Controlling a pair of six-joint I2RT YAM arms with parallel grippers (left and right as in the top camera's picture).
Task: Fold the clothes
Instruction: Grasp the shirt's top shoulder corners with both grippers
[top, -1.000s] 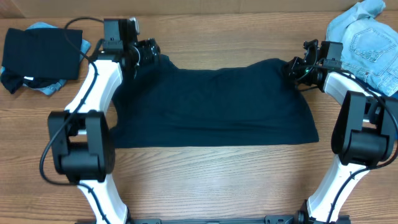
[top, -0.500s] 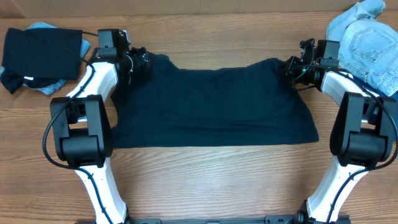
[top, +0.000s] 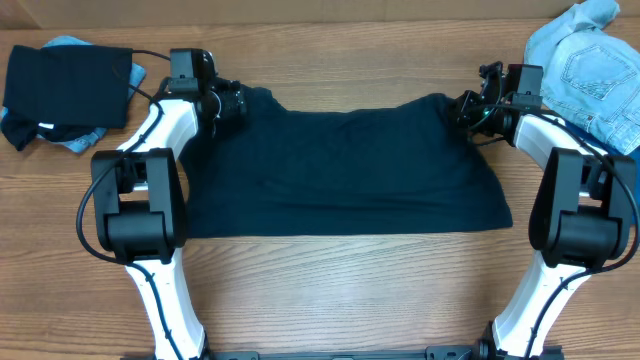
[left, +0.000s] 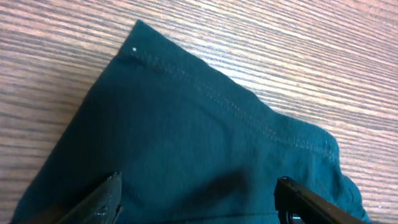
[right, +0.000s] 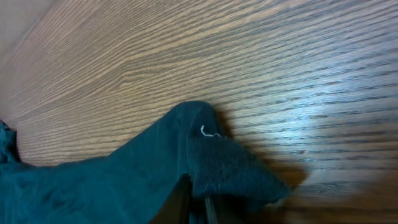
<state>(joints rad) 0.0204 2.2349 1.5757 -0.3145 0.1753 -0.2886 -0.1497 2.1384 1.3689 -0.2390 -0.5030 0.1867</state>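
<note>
Inspector: Location of the work item?

Technician: The navy shirt (top: 340, 165) lies flat at the middle of the counter (top: 330, 290), its long edges running left to right. A black garment (top: 68, 85) sits folded at the far left over a blue piece (top: 78, 142). A pale denim garment (top: 585, 60) is heaped at the far right. Both are apart from the shirt.

Inspector: Condition of the left end effector (left: 198, 202)?

Technician: Wide. It is at the far left corner of the shirt, fingers (left: 104, 198) set apart with the stitched hem lying between and beyond them. Nothing is gripped.

Inspector: And the right end effector (right: 194, 202)?

Technician: Narrow. It is at the far right corner, and the wrist view shows the tips drawn together with a ridge of navy cloth pinched between them. The corner beside it is puckered up off the wood.

Inspector: Step in hand?

Technician: In my judgement, taking hold of the two far corners, ahead of bringing the far edge over toward the near edge. One side is secured, the other is not.

Inspector: Requirement for the next move?

Technician: The left needs to close on its corner, catching all layers there. Both arms should then lift together and travel toward the near edge at an even pace, so the fold lands square rather than skewed
</note>
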